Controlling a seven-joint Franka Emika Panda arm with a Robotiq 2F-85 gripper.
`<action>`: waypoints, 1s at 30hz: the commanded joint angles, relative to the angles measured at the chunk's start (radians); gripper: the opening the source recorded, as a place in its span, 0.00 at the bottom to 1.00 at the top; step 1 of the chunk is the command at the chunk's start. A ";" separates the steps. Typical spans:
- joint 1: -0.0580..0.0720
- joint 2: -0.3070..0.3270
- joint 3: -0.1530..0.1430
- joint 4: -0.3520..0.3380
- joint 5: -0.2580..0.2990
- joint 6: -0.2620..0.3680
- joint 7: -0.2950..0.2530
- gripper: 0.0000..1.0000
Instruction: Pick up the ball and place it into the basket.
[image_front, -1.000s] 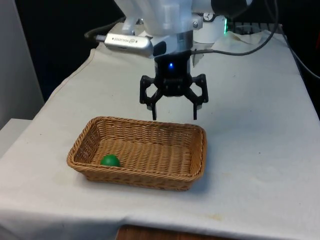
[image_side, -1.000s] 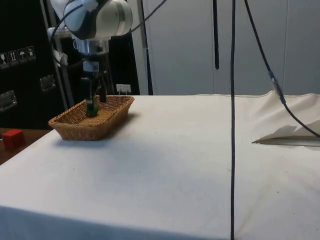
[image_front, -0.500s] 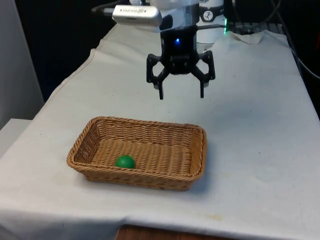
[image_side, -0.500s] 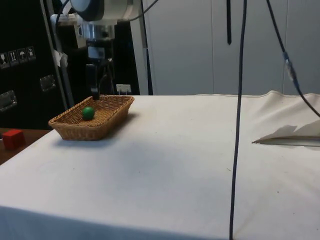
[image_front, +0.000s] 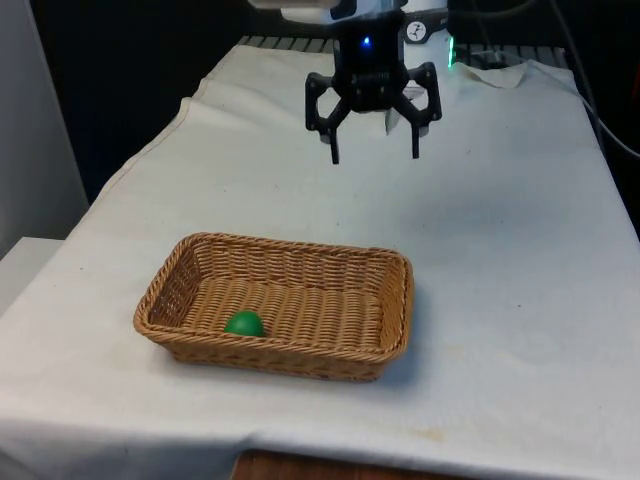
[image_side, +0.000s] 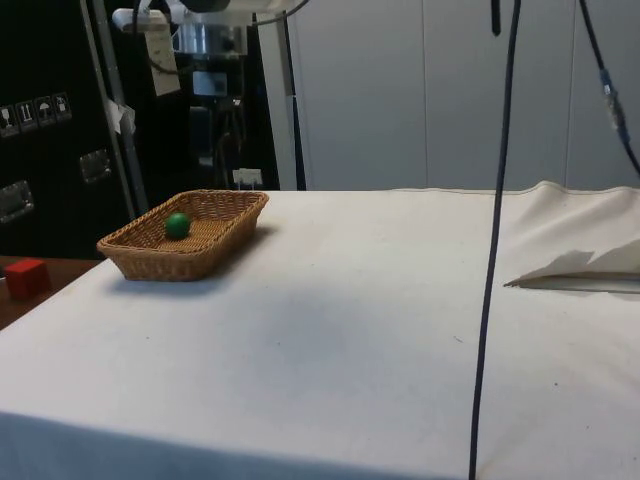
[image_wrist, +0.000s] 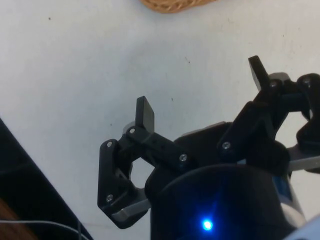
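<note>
Far left in the side view, off the bench: small red block (image_side: 26, 277) on a lower brown surface.

Wicker basket (image_front: 392, 310), oblong, tan weave, sitting flat on the white cloth (image_front: 510, 250) toward the near end of the bench, left of centre in the front view. In the side view, same basket (image_side: 150, 260) at the bench's left part, close to the edge.

Green ball (image_front: 244, 324) inside the basket, resting on the woven floor near the near wall, toward the front view's left end. In the side view, ball (image_side: 177, 225) seen over the rim, clear of the walls on that side. Not held by anything.

Black pincer (image_front: 375, 152) hanging well above the cloth, beyond the basket's far wall and slightly to the front view's right of the ball. Fingers (image_front: 334, 150) spread wide apart, nothing between them, pointing down. Well apart from ball and basket.

Wrist view: pincer (image_wrist: 202, 90) over bare white cloth, both fingers splayed, gap empty; a sliver of the basket's rim (image_wrist: 172, 5) at the picture's edge.

Right of the basket: open cloth, a few soft creases. Dark cable (image_side: 495, 250) hanging in the side view's foreground, right of centre.
</note>
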 joint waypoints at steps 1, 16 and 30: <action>0.013 -0.019 -0.009 -0.024 -0.013 0.016 0.009 1.00; 0.034 -0.138 0.000 -0.149 -0.041 0.045 0.016 1.00; 0.032 -0.251 0.032 -0.297 -0.037 0.129 0.004 1.00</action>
